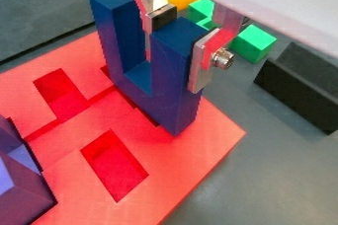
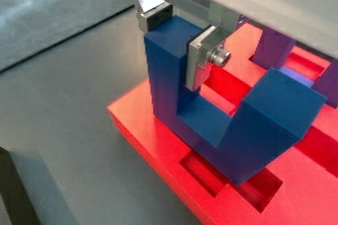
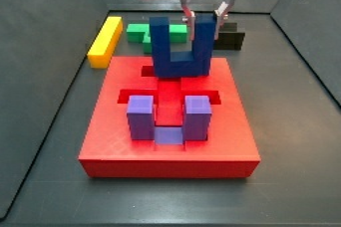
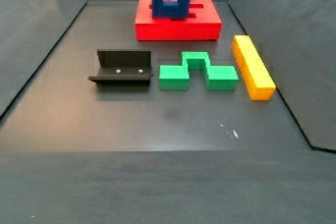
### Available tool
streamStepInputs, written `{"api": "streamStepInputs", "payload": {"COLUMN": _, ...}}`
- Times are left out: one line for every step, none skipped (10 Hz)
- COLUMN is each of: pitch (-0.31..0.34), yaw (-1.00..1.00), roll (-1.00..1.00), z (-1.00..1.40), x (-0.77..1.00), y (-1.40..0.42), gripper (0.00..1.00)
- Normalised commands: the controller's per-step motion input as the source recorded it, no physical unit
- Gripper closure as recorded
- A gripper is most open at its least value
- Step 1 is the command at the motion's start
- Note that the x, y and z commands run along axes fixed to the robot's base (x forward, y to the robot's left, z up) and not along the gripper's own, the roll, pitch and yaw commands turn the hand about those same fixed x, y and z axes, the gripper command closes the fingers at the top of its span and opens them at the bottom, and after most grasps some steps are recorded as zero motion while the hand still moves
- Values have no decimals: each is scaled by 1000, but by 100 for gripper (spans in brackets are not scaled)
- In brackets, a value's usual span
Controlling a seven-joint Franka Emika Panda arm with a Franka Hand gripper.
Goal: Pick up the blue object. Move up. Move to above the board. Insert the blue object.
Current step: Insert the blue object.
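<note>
Purple U-shaped plastic block (image 3: pixel 170 117) sits seated in the big red slab board (image 3: pixel 107 141), side view. Gripper (image 3: pixel 202 16) clamps one prong of the dark blue U-shaped plastic block (image 3: pixel 177 50) over the board's far end. Wrist view: blue base (image 2: pixel 244 135) at a recess (image 2: pixel 211 178). Insertion step; next, shift left to line up with the recess, then press straight down.

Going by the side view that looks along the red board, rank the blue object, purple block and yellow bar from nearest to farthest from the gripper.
1. Blue object: held in the gripper, at the board's far end.
2. Yellow bar: off the board, on the floor beside its far end.
3. Purple block: seated in the board's near half.
</note>
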Motion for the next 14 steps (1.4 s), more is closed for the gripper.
{"api": "streamStepInputs", "payload": {"pitch": 0, "yaw": -71, "roll": 6, "z": -86, "x": -220, "y": 0, "gripper": 100}}
{"api": "streamStepInputs", "payload": {"pitch": 0, "yaw": -134, "roll": 0, "z": -54, "x": -220, "y": 11, "gripper": 100}}
{"api": "streamStepInputs", "payload": {"pitch": 0, "yaw": -131, "roll": 0, "z": -51, "x": -251, "y": 0, "gripper": 100}}
{"api": "streamStepInputs", "payload": {"pitch": -7, "yaw": -97, "roll": -26, "z": -63, "x": -223, "y": 0, "gripper": 100}}
{"api": "streamStepInputs", "payload": {"pitch": -13, "yaw": -80, "roll": -41, "z": -69, "x": -180, "y": 0, "gripper": 100}}
{"api": "streamStepInputs", "payload": {"pitch": -27, "yaw": -29, "roll": -66, "z": -74, "x": -143, "y": 0, "gripper": 100}}
{"api": "streamStepInputs", "payload": {"pitch": -24, "yaw": -23, "roll": -66, "z": -63, "x": -143, "y": 0, "gripper": 100}}
{"api": "streamStepInputs", "payload": {"pitch": -20, "yaw": -11, "roll": -61, "z": -71, "x": -134, "y": 0, "gripper": 100}}
{"api": "streamStepInputs", "payload": {"pitch": -14, "yaw": -17, "roll": -39, "z": -89, "x": -94, "y": 0, "gripper": 100}}
{"api": "streamStepInputs", "payload": {"pitch": -40, "yaw": -37, "roll": -43, "z": -117, "x": -89, "y": 0, "gripper": 100}}
{"api": "streamStepInputs", "payload": {"pitch": -51, "yaw": -149, "roll": -57, "z": -154, "x": -197, "y": 0, "gripper": 100}}
{"api": "streamStepInputs", "payload": {"pitch": -50, "yaw": -183, "roll": -73, "z": -186, "x": -134, "y": 0, "gripper": 100}}
{"api": "streamStepInputs", "payload": {"pitch": -60, "yaw": -171, "roll": -64, "z": -194, "x": -57, "y": 0, "gripper": 100}}
{"api": "streamStepInputs", "payload": {"pitch": -61, "yaw": -177, "roll": -51, "z": -231, "x": 0, "y": 0, "gripper": 100}}
